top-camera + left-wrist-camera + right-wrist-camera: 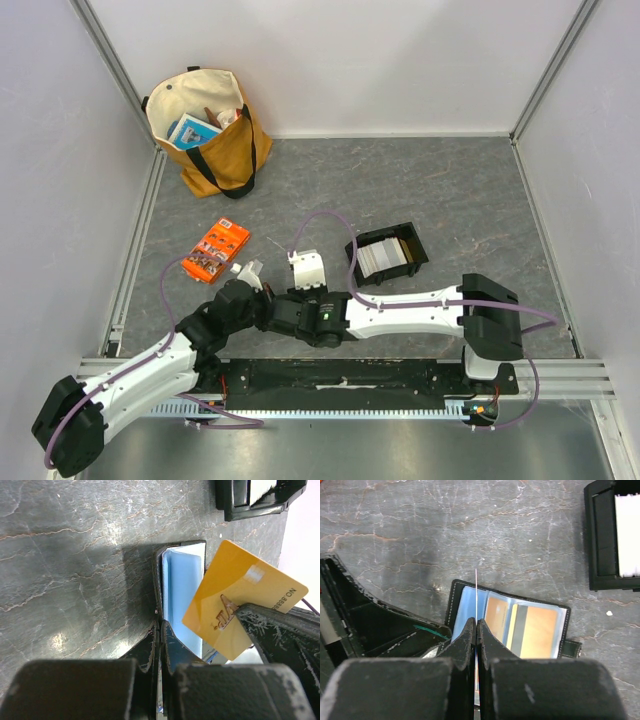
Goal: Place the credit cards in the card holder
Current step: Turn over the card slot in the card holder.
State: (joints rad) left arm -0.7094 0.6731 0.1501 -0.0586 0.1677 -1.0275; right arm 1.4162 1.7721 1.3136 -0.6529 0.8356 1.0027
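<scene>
While the card holder (pixel 465 602) lies open on the grey table (pixel 450 190), the left gripper (pixel 161 650) is pinched tight on the edge of its black cover. The right gripper (pixel 476 632) is closed narrow on a tan-orange credit card (pixel 235 595), held on edge just above the holder's blue sleeves; I cannot tell whether it touches them. More tan-orange cards (pixel 537 632), one with a grey stripe, sit in the sleeves on the holder's snap-tab side. Beyond the holder, towards the right arm's side, a black tray (pixel 600 535) carries a stack of pale cards (pixel 627 535); an orange packet (pixel 215 250) lies near the holder on the other side
</scene>
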